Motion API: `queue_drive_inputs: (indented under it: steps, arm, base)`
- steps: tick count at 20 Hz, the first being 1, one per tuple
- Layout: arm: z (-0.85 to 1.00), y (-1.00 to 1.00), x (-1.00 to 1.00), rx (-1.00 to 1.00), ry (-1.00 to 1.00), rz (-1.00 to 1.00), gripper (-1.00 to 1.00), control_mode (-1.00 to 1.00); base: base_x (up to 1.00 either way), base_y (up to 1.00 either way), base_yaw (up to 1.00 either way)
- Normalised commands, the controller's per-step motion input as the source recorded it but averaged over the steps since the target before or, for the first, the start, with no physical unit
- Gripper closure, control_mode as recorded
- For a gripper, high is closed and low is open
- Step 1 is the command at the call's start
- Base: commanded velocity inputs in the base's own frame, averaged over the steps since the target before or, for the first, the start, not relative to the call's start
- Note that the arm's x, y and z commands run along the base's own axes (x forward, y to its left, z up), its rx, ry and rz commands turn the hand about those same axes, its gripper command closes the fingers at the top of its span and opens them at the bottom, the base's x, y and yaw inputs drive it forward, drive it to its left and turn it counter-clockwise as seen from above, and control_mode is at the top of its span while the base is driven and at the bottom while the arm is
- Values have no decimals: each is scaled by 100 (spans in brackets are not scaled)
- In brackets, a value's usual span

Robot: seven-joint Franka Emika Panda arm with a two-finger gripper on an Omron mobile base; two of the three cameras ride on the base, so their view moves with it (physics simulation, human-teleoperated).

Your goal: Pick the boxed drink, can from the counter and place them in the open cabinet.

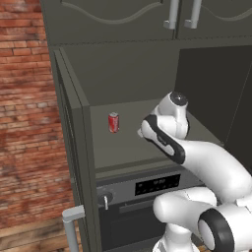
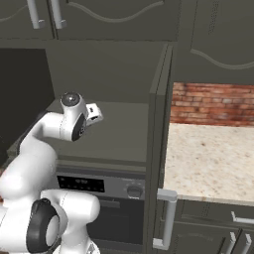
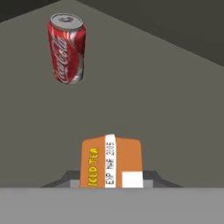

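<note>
Boxed drink (image 3: 111, 162) carried inside the open cabinet (image 1: 128, 74), can (image 3: 66, 48) already on its shelf.
The orange carton sits right at the gripper (image 3: 111, 183), seemingly pinched, though the fingers are hidden, so their state is unclear. The red can stands upright well ahead and left of the gripper.

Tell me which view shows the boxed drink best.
Hand view: the boxed drink sits close to the lens between the jaws, its orange face and "ICED TEA" label readable, with the can standing apart on the shelf of the open cabinet. In both base views the arm's wrist covers it.
</note>
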Motion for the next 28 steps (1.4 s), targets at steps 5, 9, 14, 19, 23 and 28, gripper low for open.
queue_drive_inputs:
  steps: [5,9,14,19,23,28]
  arm:
    - [-1,1,26,0,4,-1,100,-100]
    - [-23,0,0,0,4,0,100,-100]
    - [-38,0,1,0,0,0,100,-100]
    - [-31,0,6,0,0,0,100,-100]
    - [-14,0,10,0,0,0,100,-100]
    - [0,0,0,0,0,0,-100,-100]
  base:
    - [0,0,0]
    - [0,0,0]
    - [0,0,0]
    - [0,0,0]
    - [0,0,0]
    - [0,0,0]
